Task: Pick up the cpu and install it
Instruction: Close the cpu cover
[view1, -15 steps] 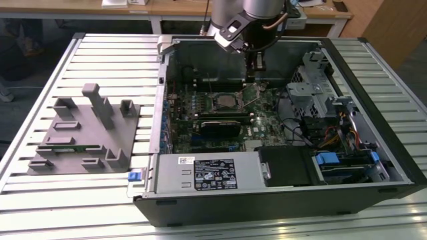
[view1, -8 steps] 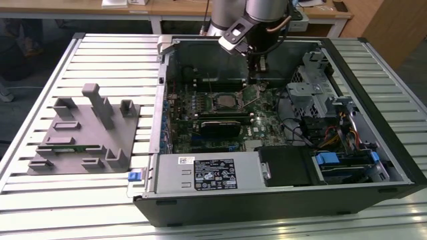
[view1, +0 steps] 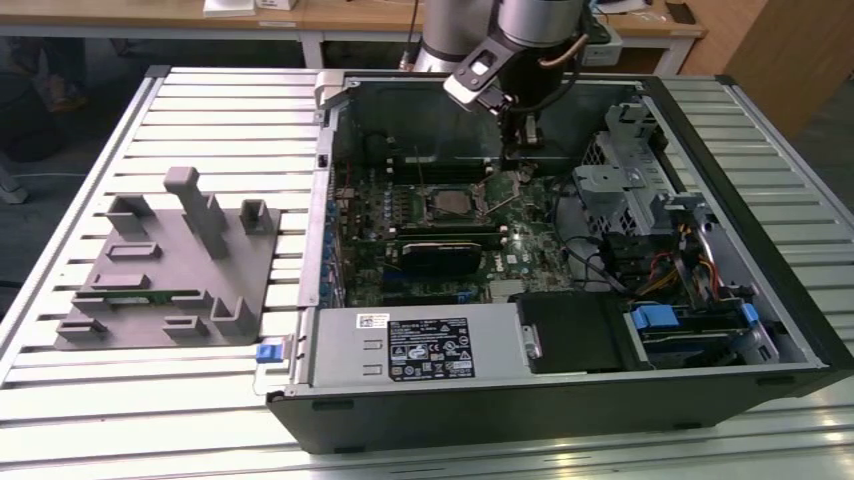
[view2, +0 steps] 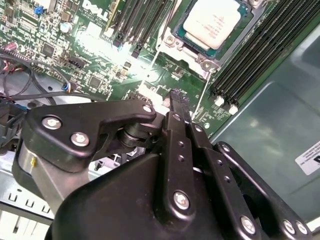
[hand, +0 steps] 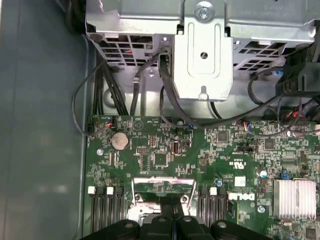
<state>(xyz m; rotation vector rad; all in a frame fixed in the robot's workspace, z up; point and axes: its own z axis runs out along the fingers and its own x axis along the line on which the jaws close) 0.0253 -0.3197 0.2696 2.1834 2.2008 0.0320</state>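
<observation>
Open case (view1: 561, 400) is lying on the slatted tabletop (view1: 747, 440), taking up the half toward the exterior view's right edge. A grey tray (view1: 160, 270) is resting near the opposite edge, well apart from the case.

The arm (view1: 521, 30) is reaching down into the case from the tabletop's far edge. The gripper (view1: 523, 150) is hanging over the motherboard (view1: 534, 240), close to the case's far wall. In both wrist views the gripper (view2: 177, 95) (hand: 173, 202) is showing its two black fingers (view2: 176, 135) pressed together with no gap, and nothing is sitting between them.

In the second wrist view the cpu (view2: 215, 20) is lying flat in its socket (view2: 200, 60) on the motherboard, pale silver top facing up. It is near the fingertips but apart from them. Black memory slots (view2: 260, 55) are running alongside the socket.

In the first wrist view a metal drive cage (hand: 202, 50) with black cables is standing beyond the motherboard, and a finned silver heatsink (hand: 295, 197) is sitting on the board to one side of the gripper.
</observation>
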